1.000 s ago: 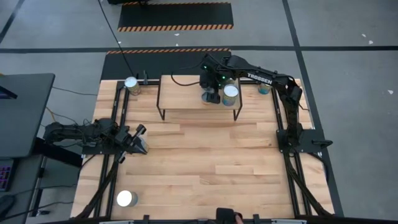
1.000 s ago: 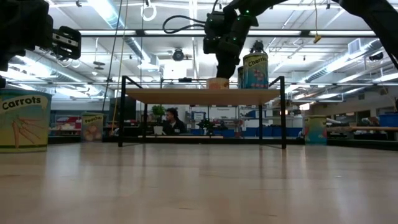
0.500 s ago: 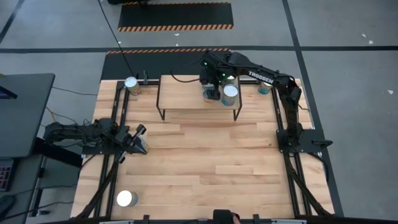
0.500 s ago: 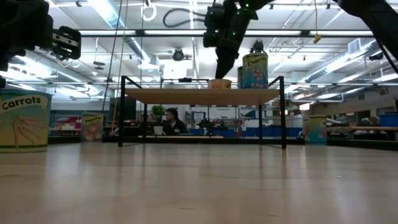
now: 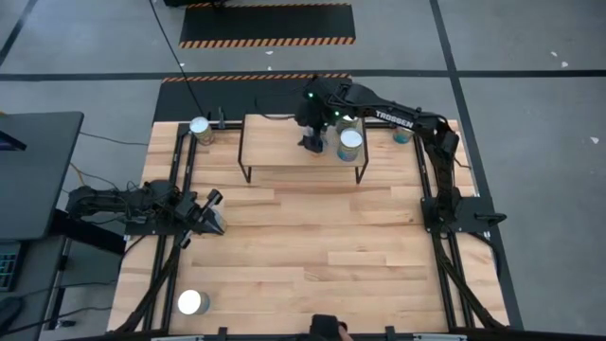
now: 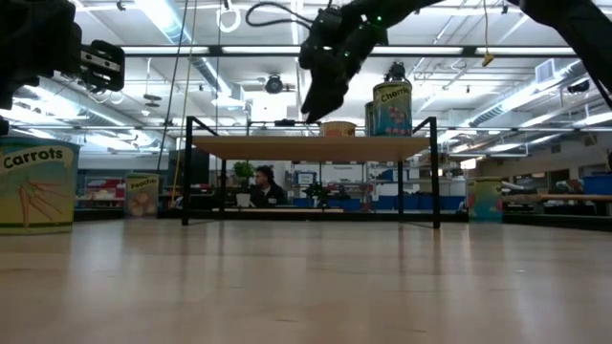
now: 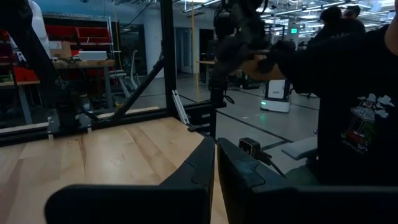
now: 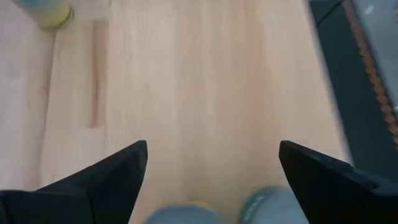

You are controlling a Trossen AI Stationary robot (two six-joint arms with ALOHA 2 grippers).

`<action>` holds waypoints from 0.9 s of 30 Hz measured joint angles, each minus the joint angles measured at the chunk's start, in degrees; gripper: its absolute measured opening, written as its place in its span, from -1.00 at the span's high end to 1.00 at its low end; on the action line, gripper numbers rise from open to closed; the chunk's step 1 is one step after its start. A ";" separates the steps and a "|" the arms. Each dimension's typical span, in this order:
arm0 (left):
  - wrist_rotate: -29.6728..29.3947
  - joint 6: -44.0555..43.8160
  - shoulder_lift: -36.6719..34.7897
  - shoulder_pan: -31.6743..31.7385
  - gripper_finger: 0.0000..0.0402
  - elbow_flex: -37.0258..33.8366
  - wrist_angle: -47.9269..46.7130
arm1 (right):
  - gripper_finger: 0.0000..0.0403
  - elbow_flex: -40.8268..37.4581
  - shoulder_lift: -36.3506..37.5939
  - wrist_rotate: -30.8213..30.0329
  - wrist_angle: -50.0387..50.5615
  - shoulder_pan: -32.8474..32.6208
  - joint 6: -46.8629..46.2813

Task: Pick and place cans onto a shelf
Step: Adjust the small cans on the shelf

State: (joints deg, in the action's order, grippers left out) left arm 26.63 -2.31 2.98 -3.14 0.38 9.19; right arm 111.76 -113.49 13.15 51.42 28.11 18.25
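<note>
I had the right gripper (image 5: 311, 144) spread wide above the shelf (image 5: 275, 152), two cans (image 5: 351, 144) just beside it. My left gripper (image 5: 214, 210) sat closed and empty over the worktop (image 5: 312, 256)

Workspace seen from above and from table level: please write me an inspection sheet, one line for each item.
Surface: wood plank table, bare in the middle.
Job's things: shelf at the far edge carries two tall cans and a short can. Carrots can stands at the left, one can at the far left corner, one at the near left, one at the far right.
Clutter: nothing seen.
Hands: right hand open, empty, above the shelf beside the short can. Left hand shut, empty, at the table's left edge.
Cables: black cable runs across the floor to the far left corner.
Surroundings: a person sits far behind the shelf; another person stands near the table.
</note>
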 joint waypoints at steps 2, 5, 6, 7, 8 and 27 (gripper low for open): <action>0.00 0.00 0.00 0.01 0.86 0.00 0.00 | -0.85 -1.36 0.00 -0.02 -0.18 0.27 -0.10; 0.00 0.01 0.00 0.01 0.86 0.00 0.00 | -0.85 -3.04 0.00 -0.02 -0.26 0.57 -0.16; 0.00 0.00 0.00 0.00 0.86 0.01 0.00 | -0.85 -3.37 0.00 -0.03 -0.56 0.57 -0.08; 0.00 -0.01 0.00 0.02 0.86 -0.01 0.00 | -0.85 -3.64 0.05 -0.04 -0.55 0.56 -0.03; 0.02 0.01 0.00 0.02 0.86 -0.01 0.00 | -0.85 -3.81 0.07 -0.04 -0.50 0.52 -0.04; 0.00 -0.01 0.00 0.02 0.86 0.01 0.00 | -0.85 -3.91 0.13 -3.23 -0.22 0.41 1.01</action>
State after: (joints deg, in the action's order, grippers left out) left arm 26.63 -2.33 2.98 -3.11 0.38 9.19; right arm 107.85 -113.36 9.91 51.20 28.53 19.27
